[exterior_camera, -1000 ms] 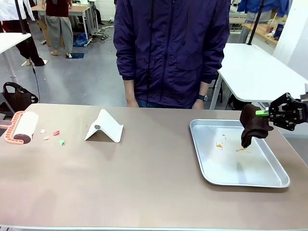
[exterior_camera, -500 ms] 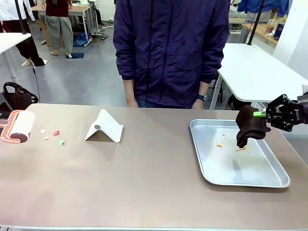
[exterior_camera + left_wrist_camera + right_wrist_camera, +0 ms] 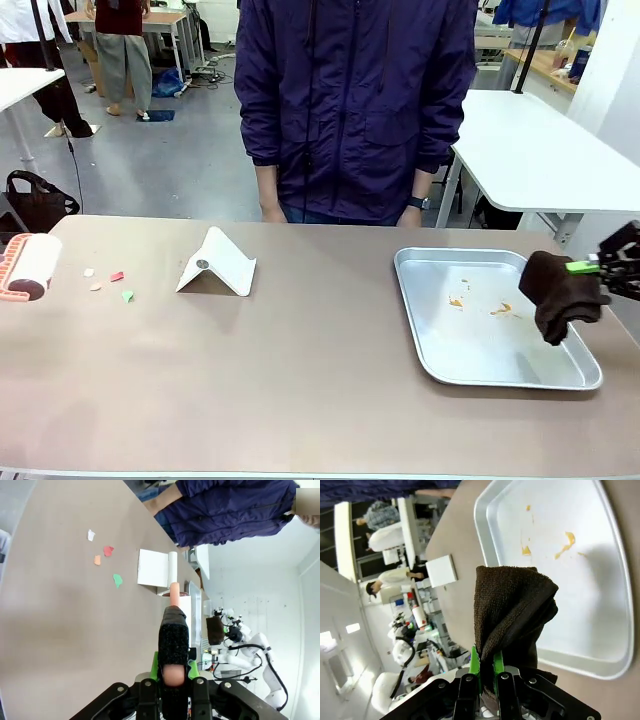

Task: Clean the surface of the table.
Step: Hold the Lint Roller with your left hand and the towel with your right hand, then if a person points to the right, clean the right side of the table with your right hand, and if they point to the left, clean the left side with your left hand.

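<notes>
- A tray [image 3: 412, 262] lies on the right side of the table [image 3: 300, 380], which spans the front view from the robot's side to the person [image 3: 355, 100] at the far edge.
- The tray holds two orange crumbs [image 3: 456, 301] near its middle and a few specks, and the rest is bare metal.
- One brown cloth [image 3: 560, 293] hangs above the tray's right rim, pinched in the right claw [image 3: 582, 267], whose fingers press together on it.
- One lint roller [image 3: 30, 265] is at the table's left end, and the left claw [image 3: 173, 672] is clamped on its black handle.
- Four paper scraps [image 3: 117, 276] lie just right of the roller: white, red, peach and green.
- One white folded card [image 3: 216, 263] stands left of centre.
</notes>
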Robot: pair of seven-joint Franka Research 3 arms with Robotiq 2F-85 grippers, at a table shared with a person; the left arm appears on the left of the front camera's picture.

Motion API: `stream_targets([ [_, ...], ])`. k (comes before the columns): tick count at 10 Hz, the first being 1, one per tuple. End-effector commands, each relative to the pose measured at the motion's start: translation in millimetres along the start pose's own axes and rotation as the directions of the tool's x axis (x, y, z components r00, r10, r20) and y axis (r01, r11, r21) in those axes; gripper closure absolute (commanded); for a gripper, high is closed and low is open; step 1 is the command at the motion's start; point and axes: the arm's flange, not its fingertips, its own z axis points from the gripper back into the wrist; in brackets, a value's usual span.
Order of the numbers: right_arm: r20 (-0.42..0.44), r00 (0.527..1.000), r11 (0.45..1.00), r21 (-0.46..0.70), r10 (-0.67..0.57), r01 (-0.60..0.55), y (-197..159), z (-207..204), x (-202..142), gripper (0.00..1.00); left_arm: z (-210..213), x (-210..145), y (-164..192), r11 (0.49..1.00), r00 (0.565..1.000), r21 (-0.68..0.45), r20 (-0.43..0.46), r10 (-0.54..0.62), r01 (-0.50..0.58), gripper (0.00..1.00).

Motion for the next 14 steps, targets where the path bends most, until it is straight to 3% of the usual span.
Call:
stream_targets([
  [1, -0.029, 0.999, 0.999, 0.036, 0.029, -0.028, -2, 27, 6, 0.89, 13, 3, 5, 0.999, 0.999, -0.045, 0.037, 0.015, -0.013, 0.78],
  [3, -0.022, 0.999, 0.997, 0.077, 0.023, -0.021, -6, 26, 12, 0.89, 9, -2, 4, 1.000, 1.000, -0.011, 0.019, 0.014, -0.014, 0.78],
  [4, -0.013, 1.000, 0.999, 0.036, -0.004, 0.004, -6, 25, 0, 0.89, 9, -2, 4, 1.000, 1.000, -0.011, 0.019, 0.014, -0.014, 0.78],
  [14, -0.013, 1.000, 0.999, 0.036, -0.004, 0.004, -6, 25, 0, 0.89, 9, -2, 4, 1.000, 1.000, -0.011, 0.019, 0.014, -0.014, 0.78],
])
